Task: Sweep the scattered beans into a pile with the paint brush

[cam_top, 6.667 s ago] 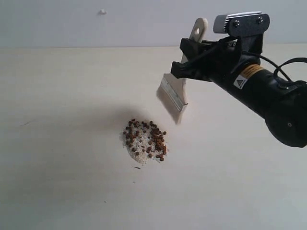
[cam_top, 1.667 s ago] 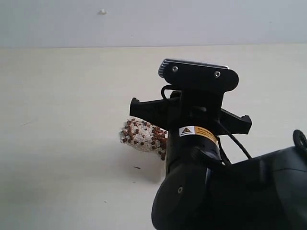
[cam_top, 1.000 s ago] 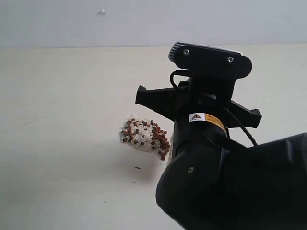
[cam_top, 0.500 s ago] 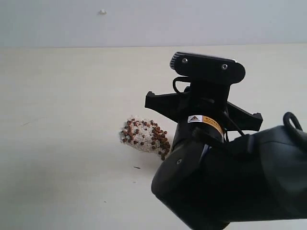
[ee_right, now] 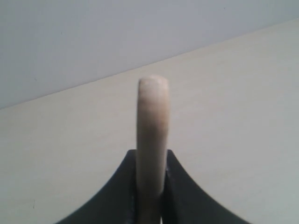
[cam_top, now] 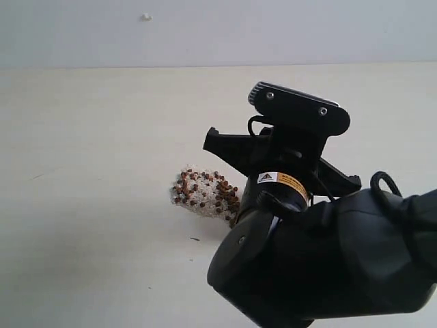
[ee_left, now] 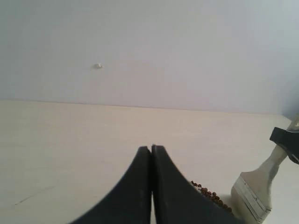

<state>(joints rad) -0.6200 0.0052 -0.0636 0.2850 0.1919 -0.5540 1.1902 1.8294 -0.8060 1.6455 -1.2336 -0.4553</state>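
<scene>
Right gripper [ee_right: 150, 161] is clamped on the cream handle of the paint brush [ee_left: 254, 196], and the brush stands head-down just beside the beans [cam_top: 205, 193]. Those beans sit bunched in one small heap, mixed with whitish crumbs, on the pale surface [cam_top: 89, 137], right against the right arm in the exterior view. Left gripper [ee_left: 151, 150] is pinched fully together, holding nothing.

We see a smooth, matt cream table [cam_top: 82, 137]. The paint brush [ee_left: 254, 196] has a pale bare-wood handle, a dull silver metal ferrule and soft off-white bristles. Beside the brush, the beans [cam_top: 205, 195] look smooth-skinned. The right pincer [ee_right: 151, 163] is matt black plastic.
</scene>
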